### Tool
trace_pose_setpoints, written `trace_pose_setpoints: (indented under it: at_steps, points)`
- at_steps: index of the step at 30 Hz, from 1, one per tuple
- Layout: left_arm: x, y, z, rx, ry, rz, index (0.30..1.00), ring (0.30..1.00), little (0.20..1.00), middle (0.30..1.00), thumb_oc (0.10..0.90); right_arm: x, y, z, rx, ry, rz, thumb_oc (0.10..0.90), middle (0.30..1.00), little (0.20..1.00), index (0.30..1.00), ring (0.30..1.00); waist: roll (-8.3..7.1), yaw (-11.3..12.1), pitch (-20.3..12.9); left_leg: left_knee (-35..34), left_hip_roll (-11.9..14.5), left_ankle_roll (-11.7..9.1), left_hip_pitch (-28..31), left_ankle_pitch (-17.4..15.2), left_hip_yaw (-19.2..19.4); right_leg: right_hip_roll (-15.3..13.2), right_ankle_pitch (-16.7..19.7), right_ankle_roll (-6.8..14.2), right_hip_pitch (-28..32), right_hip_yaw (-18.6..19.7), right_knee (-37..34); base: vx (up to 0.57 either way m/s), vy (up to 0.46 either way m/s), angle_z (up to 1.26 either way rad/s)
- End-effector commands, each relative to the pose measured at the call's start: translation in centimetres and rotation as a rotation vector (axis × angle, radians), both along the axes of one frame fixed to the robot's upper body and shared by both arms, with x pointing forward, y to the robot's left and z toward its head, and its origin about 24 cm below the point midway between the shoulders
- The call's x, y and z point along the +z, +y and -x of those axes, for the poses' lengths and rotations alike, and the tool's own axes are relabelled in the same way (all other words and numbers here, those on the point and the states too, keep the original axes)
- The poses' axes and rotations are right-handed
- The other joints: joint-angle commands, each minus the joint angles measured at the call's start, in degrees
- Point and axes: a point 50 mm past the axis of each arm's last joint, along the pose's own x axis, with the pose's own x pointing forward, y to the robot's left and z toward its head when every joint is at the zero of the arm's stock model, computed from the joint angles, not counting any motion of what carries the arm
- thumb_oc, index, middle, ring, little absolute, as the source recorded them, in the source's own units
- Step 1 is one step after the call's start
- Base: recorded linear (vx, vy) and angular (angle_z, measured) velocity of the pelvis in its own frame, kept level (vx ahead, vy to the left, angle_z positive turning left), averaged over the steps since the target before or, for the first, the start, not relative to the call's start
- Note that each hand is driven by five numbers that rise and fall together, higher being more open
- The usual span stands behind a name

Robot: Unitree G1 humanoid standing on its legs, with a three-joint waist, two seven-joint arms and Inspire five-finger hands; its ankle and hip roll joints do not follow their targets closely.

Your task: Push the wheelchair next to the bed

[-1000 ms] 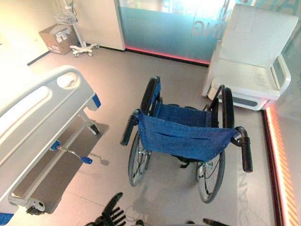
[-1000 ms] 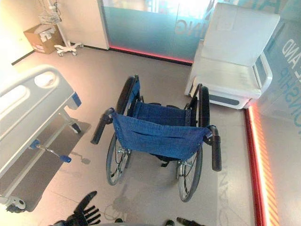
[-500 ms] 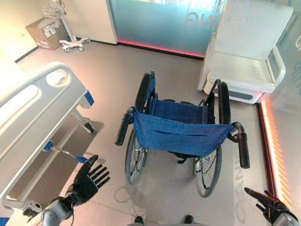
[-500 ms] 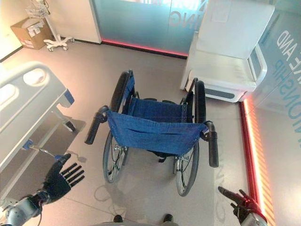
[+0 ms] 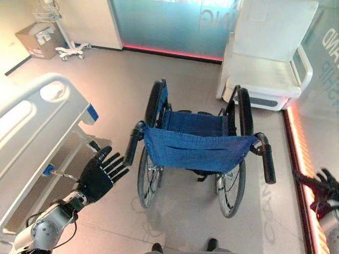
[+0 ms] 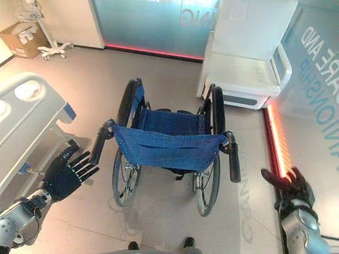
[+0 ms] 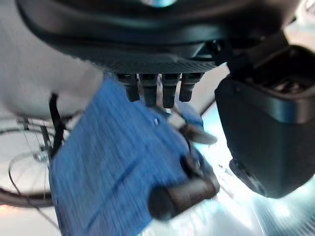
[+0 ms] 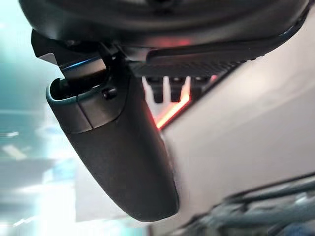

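Note:
A wheelchair (image 5: 198,151) with a blue fabric back and seat stands in the middle of the floor, facing away from me, its two black push handles toward me. The white hospital bed (image 5: 32,132) lies to its left, a gap of floor between them. My left hand (image 5: 100,173) is raised with fingers spread, open, just left of and below the left push handle (image 5: 132,144), not touching it. In the left wrist view that handle (image 7: 184,194) and the blue back show past the fingers. My right hand (image 6: 290,186) is open, to the right of the right push handle (image 5: 268,161), apart from it.
A white padded chair (image 5: 267,61) stands behind the wheelchair at the right, before a glass partition. A red light strip (image 5: 299,159) runs along the floor at the right. A cardboard box (image 5: 37,39) and a wheeled stand (image 5: 66,47) sit at the far left.
Both hands have risen from the lower edge of the view toward the wheelchair's push handles. The camera has shifted, so the whole scene sits slightly differently.

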Motion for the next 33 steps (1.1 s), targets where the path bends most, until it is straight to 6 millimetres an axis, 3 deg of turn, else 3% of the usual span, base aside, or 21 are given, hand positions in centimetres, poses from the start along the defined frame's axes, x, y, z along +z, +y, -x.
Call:
trace_pose_setpoints:
  at_steps: [1,7,16,26,33]
  points:
    - [6.6,0.4,-3.1,-0.101,-0.263,-0.041,0.900,0.900,0.900,0.900,0.800,8.9,-2.1,-2.1,-0.008,-0.256,0.206,0.800,0.900,0.900,0.900,0.900,3.03,0.7,-2.9,0.5,2.2,-1.9,-1.0,-1.0,1.3,-2.2,-2.5,1.2,-0.6,0.1,4.0,0.00,0.000,0.00]
    - [8.8,-2.2,-3.8,-0.237,-0.318,-0.097,0.900,0.900,0.900,0.900,0.800,11.0,0.2,-3.2,0.118,-0.365,0.195,0.800,0.900,0.900,0.900,0.900,2.88,0.6,-2.9,0.5,2.3,-1.8,-1.2,-0.8,1.5,-2.1,-2.5,1.2,-0.7,0.1,4.0,0.00,0.000,0.00]
    - [10.1,-3.1,-4.1,-0.379,-0.320,-0.227,0.900,0.900,0.900,0.900,0.800,13.2,2.5,-3.9,0.286,-0.422,0.214,0.800,0.900,0.900,0.900,0.900,2.62,0.3,-3.1,0.5,2.3,-1.8,-1.2,-0.7,2.2,-1.8,-2.3,1.2,-0.9,0.5,3.9,0.00,-0.001,-0.02]
    - [11.6,-5.4,-3.6,-0.609,-0.360,-0.279,0.900,0.900,0.900,0.900,0.800,13.7,3.6,-3.8,0.407,-0.414,0.219,0.800,0.900,0.900,0.900,0.900,2.26,0.0,-3.1,0.5,2.3,-1.7,-1.2,-0.7,2.7,-1.5,-2.1,1.2,-0.9,0.9,3.8,0.00,0.000,0.00]
    - [12.4,-6.5,-3.5,-0.646,-0.410,-0.258,0.900,0.900,0.900,0.900,0.800,13.9,4.5,-3.7,0.470,-0.415,0.214,0.800,0.900,0.900,0.900,0.900,2.16,-0.2,-3.0,0.5,2.1,-1.5,-1.1,-0.8,2.9,-1.4,-2.1,1.3,-1.0,1.3,3.9,0.00,0.000,0.00]
